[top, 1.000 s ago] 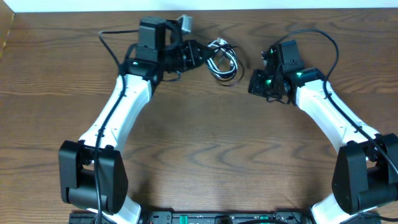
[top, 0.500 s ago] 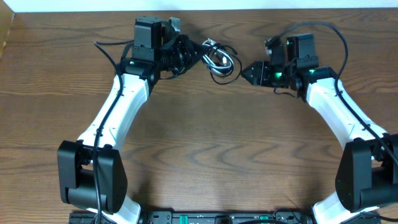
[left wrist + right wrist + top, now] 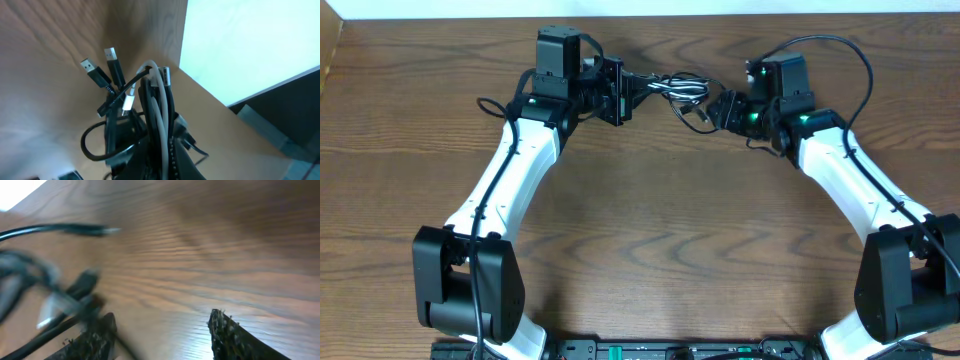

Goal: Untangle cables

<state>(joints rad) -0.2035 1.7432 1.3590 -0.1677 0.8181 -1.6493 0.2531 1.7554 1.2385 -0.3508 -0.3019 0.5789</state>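
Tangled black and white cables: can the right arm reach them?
Probably yes: the open right gripper sits beside the black and white cables, nothing between; the left gripper clamps their other end.

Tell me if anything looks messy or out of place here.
Yes: the white and black cables are one tangled bundle, clamped in the left gripper near the far edge of the table, plugs sticking out. The right gripper sits open beside them.

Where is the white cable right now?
Seen from overhead, the white cable sits tangled with the black cable near the table's far edge, held in the left gripper, with the right gripper just beside it.
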